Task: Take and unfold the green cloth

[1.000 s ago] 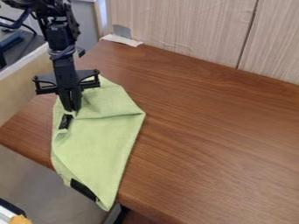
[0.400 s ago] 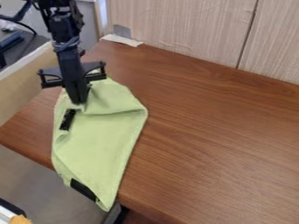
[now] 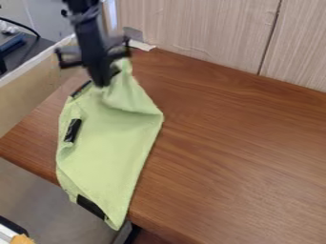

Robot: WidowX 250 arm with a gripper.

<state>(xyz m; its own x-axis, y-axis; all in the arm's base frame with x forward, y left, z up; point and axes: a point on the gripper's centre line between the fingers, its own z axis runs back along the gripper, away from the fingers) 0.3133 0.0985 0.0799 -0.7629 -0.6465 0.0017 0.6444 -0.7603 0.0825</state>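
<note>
The black gripper [image 3: 104, 83] is at the upper left, shut on the upper end of the green cloth [image 3: 111, 152]. That end is drawn up into a raised, bunched peak beneath the fingers. Below it the cloth spreads down the left side of the table, and its lower corner hangs past the front edge. Black patches show on the cloth near its upper left edge, at its left side and close to the bottom corner.
The brown wooden table [image 3: 235, 152] extends to the right. A pale panelled wall [image 3: 197, 33] stands along its back edge. White tape [image 3: 134, 44] lies at the back left corner, and dark equipment [image 3: 16, 47] sits beyond the left edge.
The gripper has moved up and to the right, toward the back of the table. The cloth's upper end has risen with it, and a black patch at the upper left has come into sight.
</note>
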